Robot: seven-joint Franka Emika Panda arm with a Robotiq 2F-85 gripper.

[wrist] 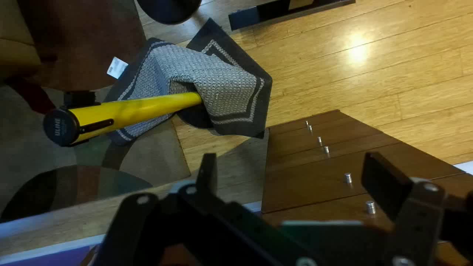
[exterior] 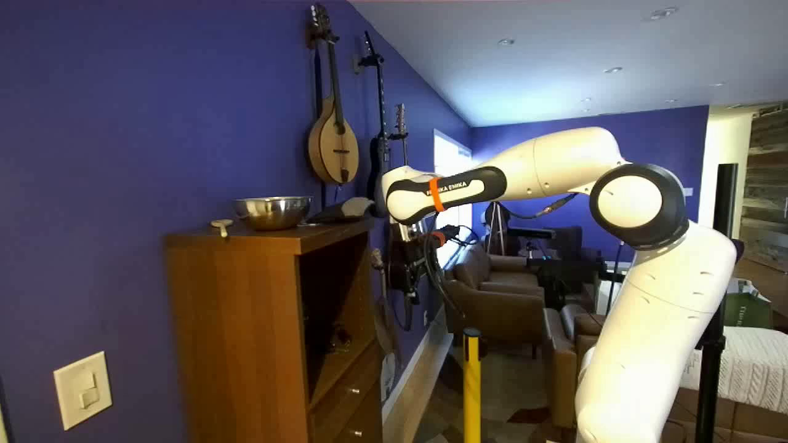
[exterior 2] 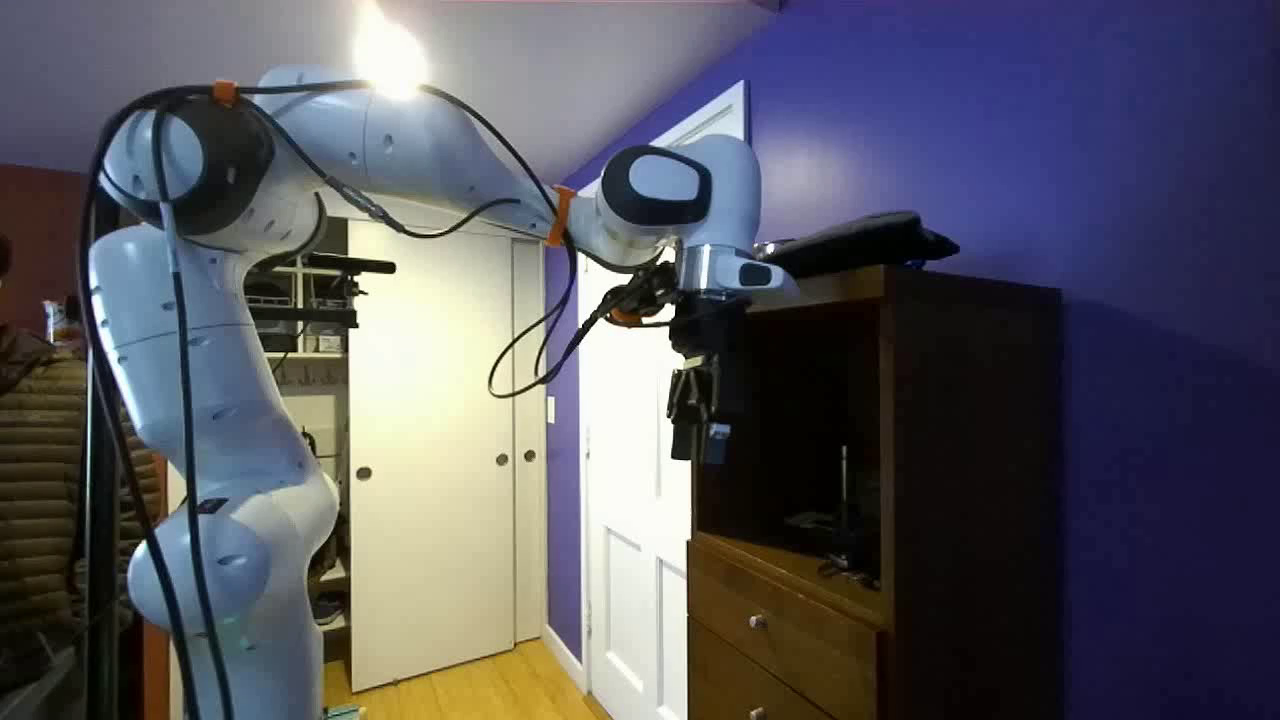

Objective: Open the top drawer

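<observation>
The top drawer (exterior 2: 800,628) is shut in the tall wooden cabinet (exterior 2: 970,480), just below the dark open niche. It has a brown wood front and a small silver knob (exterior 2: 757,622). The same drawer front shows in an exterior view (exterior: 338,394) and, nearest the camera, in the wrist view (wrist: 317,210), with its knob (wrist: 370,207). My gripper (exterior 2: 698,450) points down in front of the niche, above the level of the top drawer and apart from it. In the wrist view my gripper (wrist: 290,162) has its fingers wide apart with nothing between them. Part of the drawer front is hidden behind the gripper.
A metal bowl (exterior: 274,212) and a black item (exterior 2: 860,243) lie on the cabinet top. Small dark items (exterior 2: 845,540) sit in the niche (exterior 2: 800,430). A yellow post (exterior: 472,387) stands near the cabinet, with a grey mat (wrist: 221,85) around its base. More drawers (exterior 2: 740,690) lie below.
</observation>
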